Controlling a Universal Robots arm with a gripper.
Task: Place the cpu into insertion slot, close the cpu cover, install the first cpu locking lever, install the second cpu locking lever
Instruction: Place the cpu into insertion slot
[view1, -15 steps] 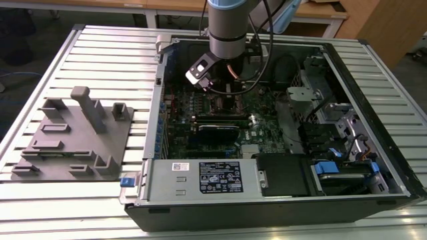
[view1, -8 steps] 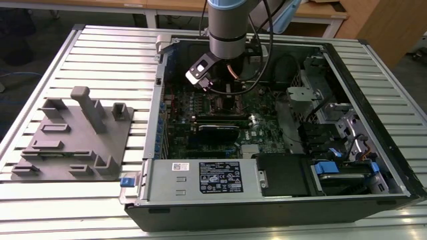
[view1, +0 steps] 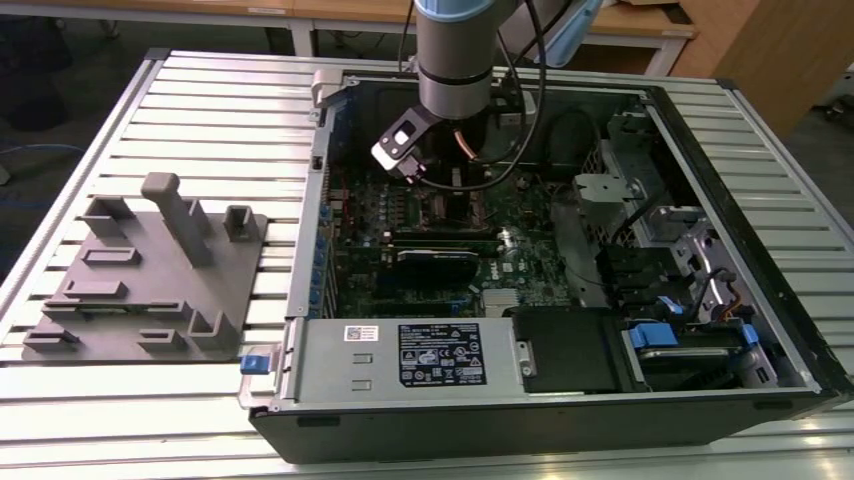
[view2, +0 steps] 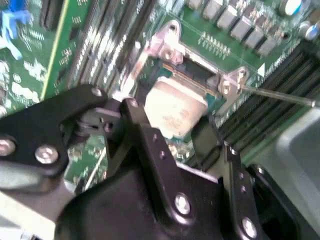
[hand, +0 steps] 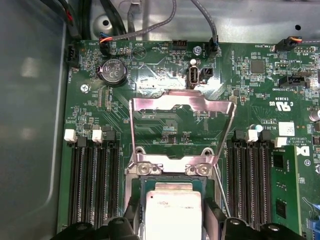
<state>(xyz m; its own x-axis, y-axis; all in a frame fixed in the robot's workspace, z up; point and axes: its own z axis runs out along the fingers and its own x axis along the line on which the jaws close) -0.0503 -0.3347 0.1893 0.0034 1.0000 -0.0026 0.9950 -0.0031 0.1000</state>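
The cpu (hand: 173, 212) is a silver-grey square chip, seen as a pale square (view2: 175, 110) in the second wrist view. It sits between my black fingers (view2: 140, 120), level with or just above the insertion slot (hand: 150, 184) on the green board. My gripper (hand: 172, 222) is part open around the cpu, one finger at each side edge. The cpu cover (hand: 182, 102) stands flipped open behind the slot. A thin locking lever (view2: 280, 94) sticks out beside the slot. In the exterior view, my gripper (view1: 424, 180) reaches down into the open computer case.
Long black memory slots (hand: 95, 185) flank the socket on both sides. Cables (hand: 150, 27) run along the case wall behind the board. In the exterior view a grey fixture plate (view1: 147, 280) lies on the slatted table at the left, and the power supply (view1: 400, 355) fills the case front.
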